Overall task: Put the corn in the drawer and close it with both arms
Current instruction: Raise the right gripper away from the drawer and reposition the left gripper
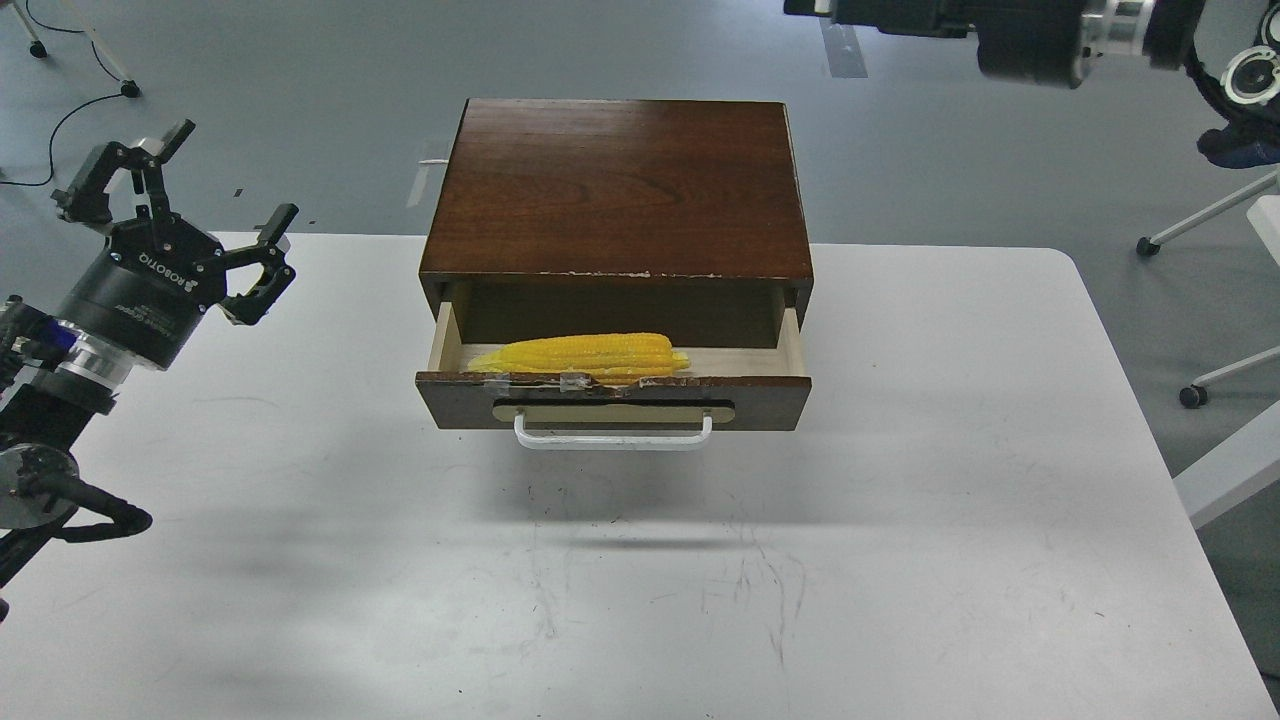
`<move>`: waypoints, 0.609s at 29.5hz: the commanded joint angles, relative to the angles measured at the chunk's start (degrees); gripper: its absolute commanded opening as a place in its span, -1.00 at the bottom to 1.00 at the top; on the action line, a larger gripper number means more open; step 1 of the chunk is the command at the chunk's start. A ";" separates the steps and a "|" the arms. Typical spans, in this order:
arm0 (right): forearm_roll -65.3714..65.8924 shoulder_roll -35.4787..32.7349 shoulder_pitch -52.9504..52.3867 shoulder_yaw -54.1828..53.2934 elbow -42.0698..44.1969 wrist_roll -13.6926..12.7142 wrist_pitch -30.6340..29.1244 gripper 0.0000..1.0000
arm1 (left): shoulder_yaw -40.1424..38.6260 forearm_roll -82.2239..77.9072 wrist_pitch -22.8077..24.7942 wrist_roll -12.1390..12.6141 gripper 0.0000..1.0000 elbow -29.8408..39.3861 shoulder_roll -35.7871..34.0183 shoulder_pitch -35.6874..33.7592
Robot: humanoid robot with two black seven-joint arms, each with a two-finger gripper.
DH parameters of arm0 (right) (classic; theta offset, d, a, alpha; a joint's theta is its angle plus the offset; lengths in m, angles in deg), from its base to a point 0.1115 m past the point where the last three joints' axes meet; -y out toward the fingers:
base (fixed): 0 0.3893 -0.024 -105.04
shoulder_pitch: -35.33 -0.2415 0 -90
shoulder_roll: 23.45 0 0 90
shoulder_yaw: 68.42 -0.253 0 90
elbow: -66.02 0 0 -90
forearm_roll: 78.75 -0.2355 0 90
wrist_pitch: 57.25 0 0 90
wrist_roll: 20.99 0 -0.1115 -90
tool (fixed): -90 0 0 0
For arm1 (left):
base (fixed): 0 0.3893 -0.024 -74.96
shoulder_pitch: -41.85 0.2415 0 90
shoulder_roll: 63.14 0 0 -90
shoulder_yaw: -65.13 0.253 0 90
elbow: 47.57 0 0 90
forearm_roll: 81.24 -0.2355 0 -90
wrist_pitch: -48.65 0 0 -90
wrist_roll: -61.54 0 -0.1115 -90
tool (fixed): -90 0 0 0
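Observation:
The yellow corn (580, 353) lies lengthwise inside the open drawer (612, 398), behind its dark brown front with the white bar handle (612, 437). The drawer sticks out of a dark wood cabinet (618, 190) on the white table. My left gripper (180, 210) is open and empty, held above the table's left side, well left of the drawer. Only part of my right arm (1030, 30) shows at the top right edge; its gripper is partly out of view.
The white table (700, 580) spreads in front of and beside the cabinet. Chair legs with castors (1190, 395) stand off the table's right edge. Cables lie on the grey floor at the top left.

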 commanded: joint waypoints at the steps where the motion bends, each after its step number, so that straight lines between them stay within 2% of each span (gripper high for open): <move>1: -5.69 -1.95 16.10 -8.93 1.38 0.02 0.06 1.00 | -2.95 0.05 0.00 0.00 0.98 -4.03 -0.87 -0.65; 5: -12.55 -0.99 25.87 -13.43 3.23 0.02 0.06 1.00 | -2.09 -0.91 0.00 0.00 0.98 -4.83 -0.87 -5.03; 8: -16.51 1.20 29.40 -14.23 4.36 0.02 0.15 1.00 | -2.78 -4.59 0.00 0.00 0.98 -3.26 -1.22 -6.01; 10: -19.07 3.58 30.65 -14.23 7.44 0.02 0.15 1.00 | -3.23 -9.95 0.00 0.00 0.98 1.13 -1.57 -6.71; 13: -22.67 8.05 31.53 -14.23 13.76 0.02 0.59 1.00 | -3.32 -21.18 0.00 0.00 0.98 12.09 -3.50 -6.80; 14: -22.68 8.07 31.53 -14.23 13.78 0.02 0.59 1.00 | -3.32 -21.22 0.00 0.00 0.98 12.13 -3.50 -6.80; 16: -23.38 10.08 32.05 -14.23 16.84 0.02 0.59 1.00 | -3.32 -30.84 0.00 0.00 0.98 20.09 -3.42 -6.80; 18: -23.38 10.18 32.93 -14.23 17.21 0.02 0.50 1.00 | -3.14 -39.36 0.00 0.00 0.98 24.76 -3.07 -6.80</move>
